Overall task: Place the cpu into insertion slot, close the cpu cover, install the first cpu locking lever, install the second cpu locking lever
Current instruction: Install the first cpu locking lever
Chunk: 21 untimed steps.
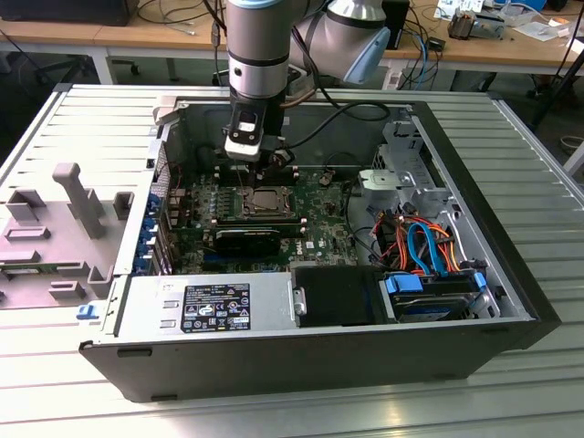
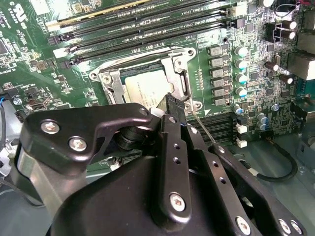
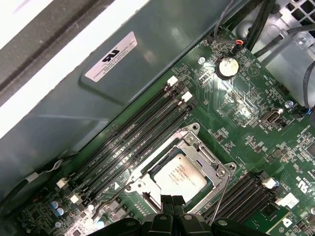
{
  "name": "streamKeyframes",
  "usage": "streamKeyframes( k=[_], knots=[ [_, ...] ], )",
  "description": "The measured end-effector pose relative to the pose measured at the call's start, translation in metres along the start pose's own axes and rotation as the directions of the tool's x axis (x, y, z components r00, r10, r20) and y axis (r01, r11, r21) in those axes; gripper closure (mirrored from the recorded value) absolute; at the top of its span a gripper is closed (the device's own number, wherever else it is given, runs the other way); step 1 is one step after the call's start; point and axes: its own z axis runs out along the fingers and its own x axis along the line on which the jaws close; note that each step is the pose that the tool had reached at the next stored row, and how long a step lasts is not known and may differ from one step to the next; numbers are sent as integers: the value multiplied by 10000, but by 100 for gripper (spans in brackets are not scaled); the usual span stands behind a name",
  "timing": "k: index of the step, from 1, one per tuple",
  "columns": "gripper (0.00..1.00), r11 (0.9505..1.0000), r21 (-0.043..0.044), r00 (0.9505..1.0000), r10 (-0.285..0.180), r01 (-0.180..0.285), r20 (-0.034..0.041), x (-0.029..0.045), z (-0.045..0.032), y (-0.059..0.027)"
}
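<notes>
The small flat square silver-grey cpu (image 3: 179, 177) lies level, metal top upward, seated in the square dark insertion slot (image 2: 142, 70) on the green motherboard (image 3: 241, 108). Being square, it has no long axis; its edges run parallel to the long black memory slots (image 3: 142, 132) beside it. The thin silver metal cpu cover (image 3: 199, 150), a frame with a large window, lies down flat around the chip.

The black two-fingered gripper (image 3: 172, 200) hangs just above one edge of the cover, its fingertips (image 3: 166, 202) drawn together with nothing between them. In the second wrist view the tips appear to be at or just over the frame's rim; I cannot tell if they touch. A thin bare metal lever rod (image 3: 221, 192) slants beside that same edge, near the fingers.

Memory slots flank the socket on two sides, and a row of silver capacitors (image 2: 241, 64) stands near another. In the exterior view the walls of the open dark grey computer case (image 1: 474, 173) sit well apart from the socket.
</notes>
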Motion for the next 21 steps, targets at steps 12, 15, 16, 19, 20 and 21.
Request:
streamKeyframes(
  k=[12, 15, 16, 19, 20, 21],
  knots=[
    [89, 9993, 3, 9993, -368, 368, 5, 0, 0, 0],
    [89, 9990, 4, 9990, -440, 440, 7, 0, 0, 0],
    [89, 9989, 4, 9989, -459, 459, 7, 0, 0, 0],
    [89, 9985, 5, 9985, -555, 555, 8, 0, 0, 0],
    [89, 9983, 6, 9983, -578, 578, 9, 0, 0, 0],
    [89, 9981, 6, 9981, -615, 615, 9, 0, 0, 0]
  ],
)
